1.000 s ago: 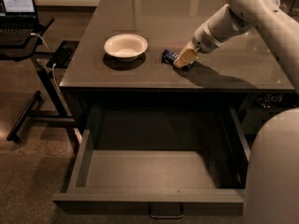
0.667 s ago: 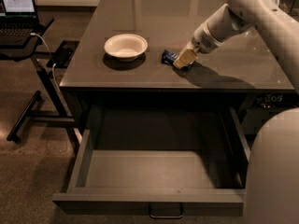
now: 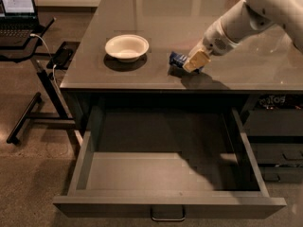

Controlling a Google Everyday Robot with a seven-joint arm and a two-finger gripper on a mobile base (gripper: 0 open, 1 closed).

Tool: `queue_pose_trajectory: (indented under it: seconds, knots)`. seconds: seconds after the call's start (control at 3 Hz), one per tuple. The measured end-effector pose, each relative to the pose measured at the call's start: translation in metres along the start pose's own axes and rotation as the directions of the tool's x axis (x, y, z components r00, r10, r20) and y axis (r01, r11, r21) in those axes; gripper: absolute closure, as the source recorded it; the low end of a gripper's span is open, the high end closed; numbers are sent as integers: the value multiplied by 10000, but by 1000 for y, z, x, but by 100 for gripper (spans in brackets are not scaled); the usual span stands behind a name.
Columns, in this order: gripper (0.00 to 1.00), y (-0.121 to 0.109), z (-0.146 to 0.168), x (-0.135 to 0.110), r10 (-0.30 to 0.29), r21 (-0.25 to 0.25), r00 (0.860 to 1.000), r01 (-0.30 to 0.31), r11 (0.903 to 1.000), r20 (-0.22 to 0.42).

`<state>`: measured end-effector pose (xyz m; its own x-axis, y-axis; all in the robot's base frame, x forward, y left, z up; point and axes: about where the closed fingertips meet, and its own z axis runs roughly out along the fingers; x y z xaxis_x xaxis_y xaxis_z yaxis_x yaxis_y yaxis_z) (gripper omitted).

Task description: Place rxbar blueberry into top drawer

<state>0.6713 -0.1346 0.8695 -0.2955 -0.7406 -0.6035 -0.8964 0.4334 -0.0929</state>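
The rxbar blueberry (image 3: 176, 58), a small dark blue bar, is just above the grey tabletop to the right of the white bowl, near the front edge. My gripper (image 3: 195, 62) reaches in from the upper right and is shut on the bar's right end, holding it just above the surface. The bar's right part is hidden behind the tan fingers (image 3: 199, 59). The top drawer (image 3: 170, 206) stands pulled fully open below the tabletop. Its grey interior has nothing in it, and a metal loop handle (image 3: 167, 216) is on its front.
A white bowl (image 3: 127, 47) sits on the tabletop (image 3: 189, 13) left of the bar. A stand with a laptop (image 3: 16, 8) and cables is at the left. A darker cabinet with small drawers (image 3: 277, 145) adjoins on the right.
My gripper and the blue bar have shifted together slightly to the right and toward the front edge. The drawer and bowl have not moved.
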Motion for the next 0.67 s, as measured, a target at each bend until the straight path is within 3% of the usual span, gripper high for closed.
queue_pose_trajectory:
  seconds: [0.33,0.67]
  knots:
    - [100,32,-28,14,-176,318,9998,174,9993,67]
    - [100,67,-49,46,54,616,10000,-54,9981,2]
